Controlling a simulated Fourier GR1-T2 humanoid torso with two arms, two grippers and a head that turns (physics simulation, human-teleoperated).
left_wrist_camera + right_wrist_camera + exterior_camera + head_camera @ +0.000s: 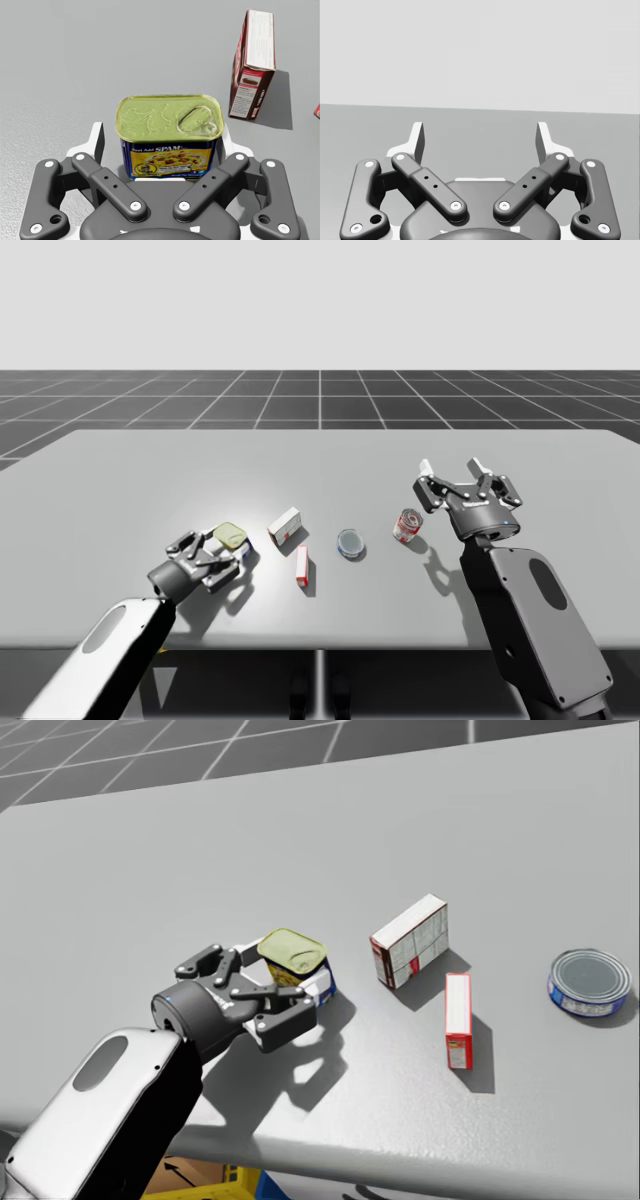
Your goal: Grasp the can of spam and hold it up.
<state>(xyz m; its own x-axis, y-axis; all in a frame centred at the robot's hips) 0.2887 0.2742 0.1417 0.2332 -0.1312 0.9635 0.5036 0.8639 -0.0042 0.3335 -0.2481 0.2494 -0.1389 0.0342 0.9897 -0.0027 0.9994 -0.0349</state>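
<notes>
The can of spam [168,120] stands on the bench [150,470] at the near left, between the spread fingers of my left hand [160,134]. The grasp seems not yet made: next I must pinch, then lift.

Left to right on the table [150,470] sat spam can [230,534], box [285,526], tin [350,543], round can [407,526]. Slim box [302,566] lay just before the box.
</notes>
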